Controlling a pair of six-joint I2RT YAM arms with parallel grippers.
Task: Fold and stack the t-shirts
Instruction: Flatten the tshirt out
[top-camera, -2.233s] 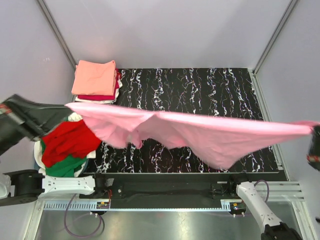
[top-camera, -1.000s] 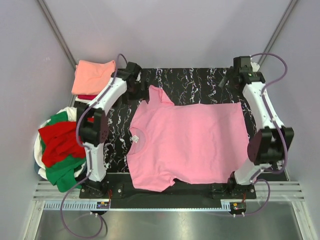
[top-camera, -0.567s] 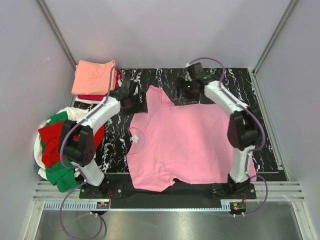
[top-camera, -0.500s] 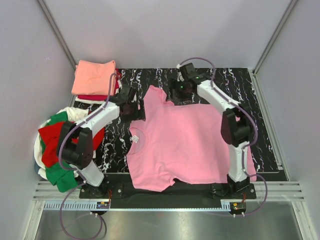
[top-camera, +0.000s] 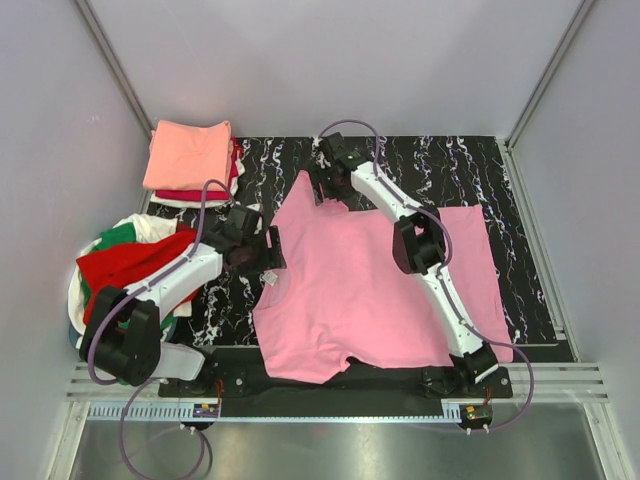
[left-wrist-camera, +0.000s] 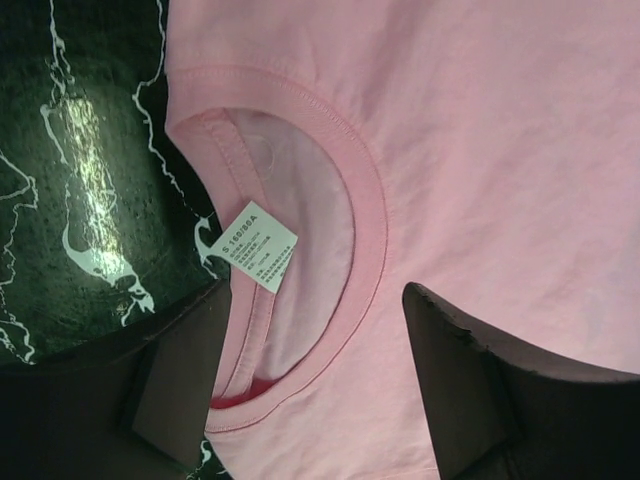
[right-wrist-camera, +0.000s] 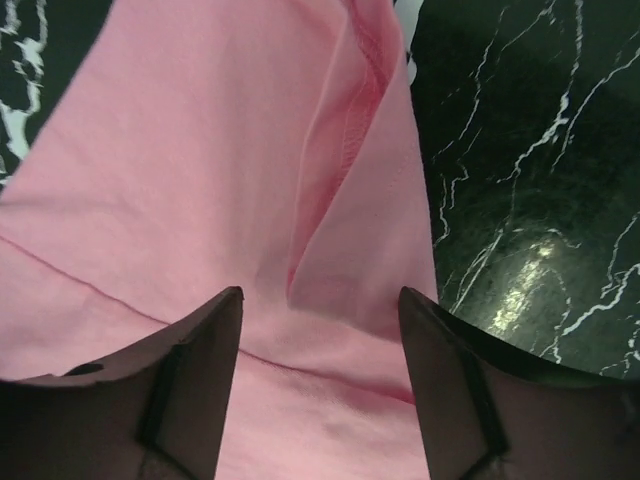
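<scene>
**A:** Where does the pink t-shirt (top-camera: 370, 280) lie?

**B:** It is spread flat on the black marbled table (top-camera: 470, 165), with its collar (left-wrist-camera: 366, 215) at the left end and its hem at the right. The folded stack, with the salmon-orange tee (top-camera: 188, 155) on top, sits beyond the shirt's collar end, well apart from it. The heap of red and green tees (top-camera: 130, 275) lies to the left of the collar.

**A:** And the claws?

**B:** The left claw (top-camera: 268, 250) hangs right over the collar. Its fingers are spread wide on either side of the neck opening, near the white neck label (left-wrist-camera: 258, 246), and they pinch nothing. The right claw (top-camera: 322, 187) is over the shirt's far sleeve (right-wrist-camera: 350, 140), also gaping and empty.

**A:** What worries you?

**B:** There are two layers at the collar. If the left claw closes shallow, I'd expect it to catch only one layer, and the shirt would then balloon open instead of folding. The sleeve under the right claw already carries a crease. A pinch on that ridge would likely lock the wrinkle into the fold. If the two claws lift unevenly, the soft cloth could drag askew across the table.
</scene>
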